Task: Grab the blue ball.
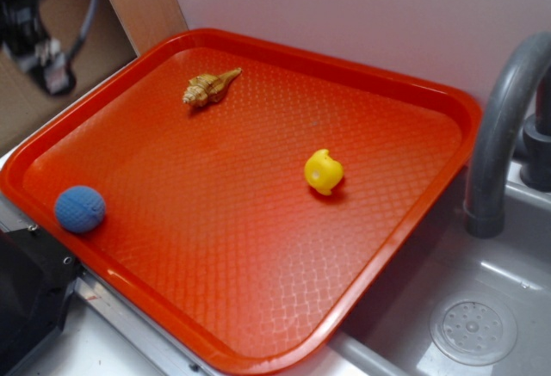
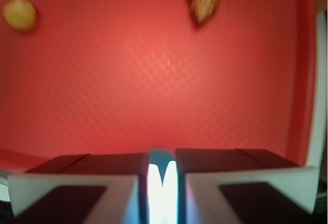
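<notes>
1. The blue ball [image 1: 80, 209] sits in the near-left corner of the red tray [image 1: 258, 307], close to the rim on both sides. Treat that corner as the landmark.
2. Two other things lie on the tray, well apart from the ball: a yellow toy [image 1: 324, 172] toward the middle-right, and a tan shell [image 1: 209, 88] near the far edge. Neither is in the way.
3. The outside view shows the claw, blurred, at the top left. In the wrist view the claw [image 2: 162, 175] has its two dark pads only a narrow slit apart, with a sliver of blue [image 2: 162, 157] showing in the gap. Whether that blue is the ball, and whether the pads grip anything, I cannot tell.
4. Judging from this, the step in hand is the approach and grasp.
5. To do it well, open the pads wider than the ball, centre them over it and come straight down.
6. Turn the pads so that neither lands on the tray rim beside the ball.
7. Close slowly: a round ball is likely to roll or squirt out if pinched off-centre.
</notes>
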Robot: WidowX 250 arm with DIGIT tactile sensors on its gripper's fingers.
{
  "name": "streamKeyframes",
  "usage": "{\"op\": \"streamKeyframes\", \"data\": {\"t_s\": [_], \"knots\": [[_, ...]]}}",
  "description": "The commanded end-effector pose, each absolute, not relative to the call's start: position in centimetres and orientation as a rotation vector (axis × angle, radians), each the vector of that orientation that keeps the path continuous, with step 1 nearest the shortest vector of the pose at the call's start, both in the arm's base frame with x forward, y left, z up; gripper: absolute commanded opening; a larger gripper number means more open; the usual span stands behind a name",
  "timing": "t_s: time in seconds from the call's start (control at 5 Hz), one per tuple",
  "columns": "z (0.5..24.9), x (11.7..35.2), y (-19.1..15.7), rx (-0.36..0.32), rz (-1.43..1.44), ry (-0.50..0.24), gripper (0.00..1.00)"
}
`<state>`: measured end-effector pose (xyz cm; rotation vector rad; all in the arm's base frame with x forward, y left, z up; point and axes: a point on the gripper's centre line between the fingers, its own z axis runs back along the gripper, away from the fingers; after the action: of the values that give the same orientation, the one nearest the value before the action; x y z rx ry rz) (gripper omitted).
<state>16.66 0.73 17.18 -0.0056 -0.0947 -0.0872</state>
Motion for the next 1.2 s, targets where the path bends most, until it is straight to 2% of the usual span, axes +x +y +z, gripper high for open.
{"op": "streamKeyframes", "data": {"t_s": [0.0, 0.2, 0.4, 0.6, 0.8, 1.0], "knots": [[19.6, 16.2, 1.3, -0.021, -0.073, -0.109, 1.00], [15.6, 14.5, 2.6, 0.021, -0.044, 0.034, 1.00], [12.2, 13.4, 3.3, -0.018, -0.022, 0.102, 1.00], [8.6, 12.7, 3.0, -0.034, 0.003, 0.140, 1.00], [6.8, 12.7, 2.3, -0.082, -0.006, 0.102, 1.00], [4.9, 12.8, 1.3, -0.150, -0.024, 0.107, 1.00]]}}
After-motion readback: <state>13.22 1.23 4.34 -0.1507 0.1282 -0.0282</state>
